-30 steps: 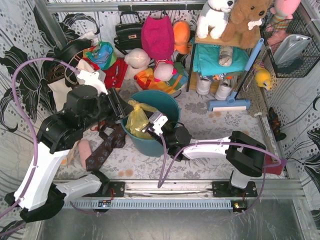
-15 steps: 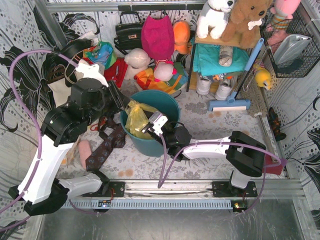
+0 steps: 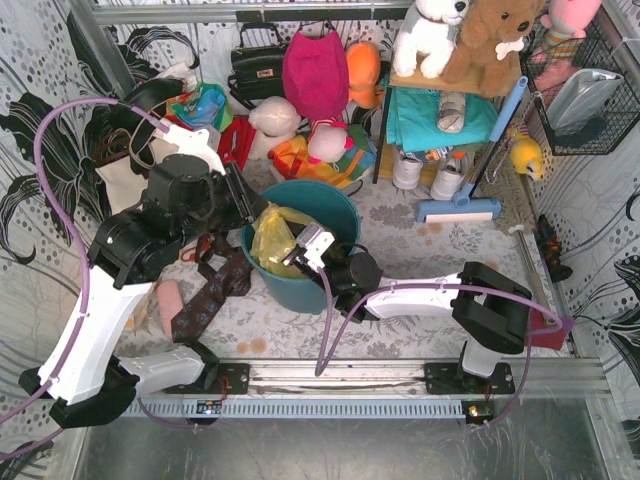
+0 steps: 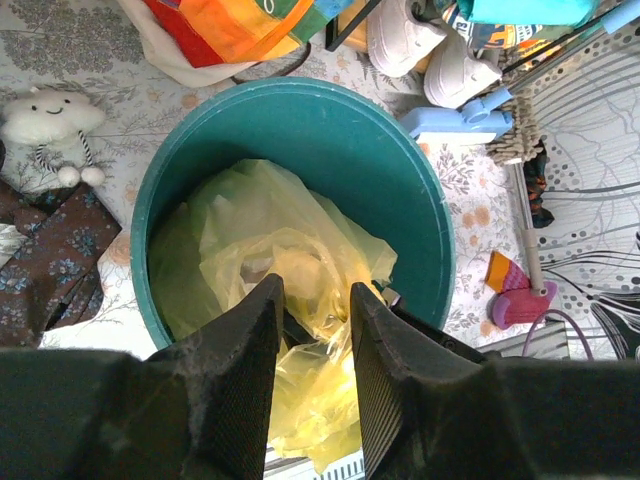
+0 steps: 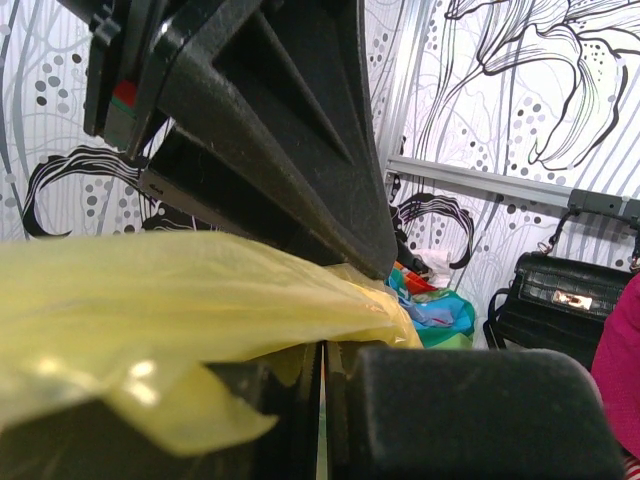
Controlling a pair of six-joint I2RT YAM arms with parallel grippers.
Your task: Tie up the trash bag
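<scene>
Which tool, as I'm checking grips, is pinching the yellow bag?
The right tool, shut on the trash bag; the left tool hovers above it, jaws apart.

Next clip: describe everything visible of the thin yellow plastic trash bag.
Thin translucent yellow plastic trash bag, crinkled, glossy, not yet tied. It sits slumped inside the round teal plastic bin, its loose top bunched upward. The right gripper is shut on a fold of it; the left gripper hangs just above it, jaws parted.

The teal bin hides the lower trash bag.
</scene>
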